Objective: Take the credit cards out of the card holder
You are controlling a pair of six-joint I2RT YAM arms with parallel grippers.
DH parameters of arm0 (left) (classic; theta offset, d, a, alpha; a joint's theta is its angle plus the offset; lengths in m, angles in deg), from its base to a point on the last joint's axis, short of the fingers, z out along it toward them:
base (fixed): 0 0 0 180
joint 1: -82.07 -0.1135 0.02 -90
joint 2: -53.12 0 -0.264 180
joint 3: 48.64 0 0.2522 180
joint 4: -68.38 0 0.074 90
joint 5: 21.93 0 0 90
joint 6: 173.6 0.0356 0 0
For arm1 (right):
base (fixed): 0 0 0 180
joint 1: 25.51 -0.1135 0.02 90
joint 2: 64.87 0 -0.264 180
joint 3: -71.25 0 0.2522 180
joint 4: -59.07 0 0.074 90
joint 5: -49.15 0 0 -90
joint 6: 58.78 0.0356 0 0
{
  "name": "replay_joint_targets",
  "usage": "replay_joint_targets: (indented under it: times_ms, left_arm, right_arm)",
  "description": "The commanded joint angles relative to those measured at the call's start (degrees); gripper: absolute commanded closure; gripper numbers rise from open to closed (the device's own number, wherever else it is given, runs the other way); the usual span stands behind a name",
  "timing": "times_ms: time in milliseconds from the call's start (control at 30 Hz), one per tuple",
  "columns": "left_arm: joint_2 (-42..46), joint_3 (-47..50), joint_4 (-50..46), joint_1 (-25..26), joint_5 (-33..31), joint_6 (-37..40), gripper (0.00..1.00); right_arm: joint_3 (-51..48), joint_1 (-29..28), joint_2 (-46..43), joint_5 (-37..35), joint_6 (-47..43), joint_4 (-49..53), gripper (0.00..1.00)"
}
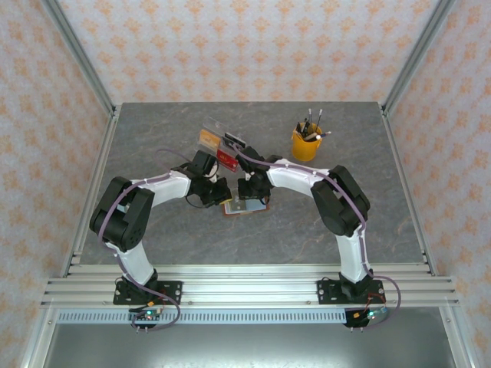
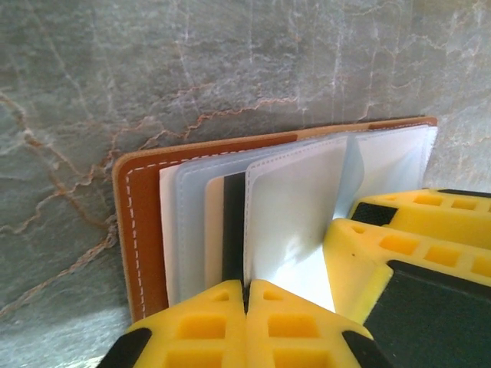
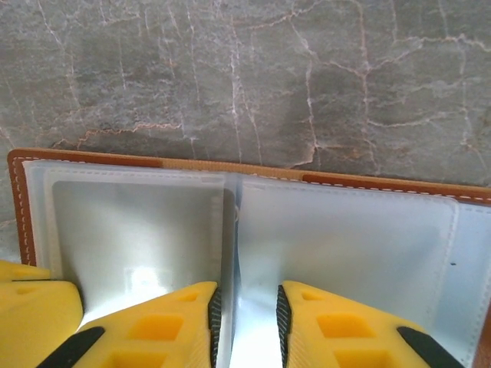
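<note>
At the middle of the counter (image 1: 153, 230), the card holder (image 1: 247, 208) lies open.
From above, you see it flat between the two wrists, well apart from the yellow pen cup (image 1: 307, 142). On your left wrist camera, the left fingers (image 2: 246, 305) are pressed fully together at the near edge of a black credit card (image 2: 234, 222) tucked among the pale pockets; you cannot tell whether they nip it. On your right wrist camera, the right fingers (image 3: 245, 307) stand parted over the pale pockets at the holder's centre fold.
</note>
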Motion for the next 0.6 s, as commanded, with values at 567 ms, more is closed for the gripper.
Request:
replay_joint_targets:
  times_ms: [567]
  left_arm:
    - [4.4,-1.1,0.8,2.1,2.2,-0.1,0.71]
  right_arm:
    - [-11.2,2.7,-20.1,-4.7,3.9,-6.6,0.55]
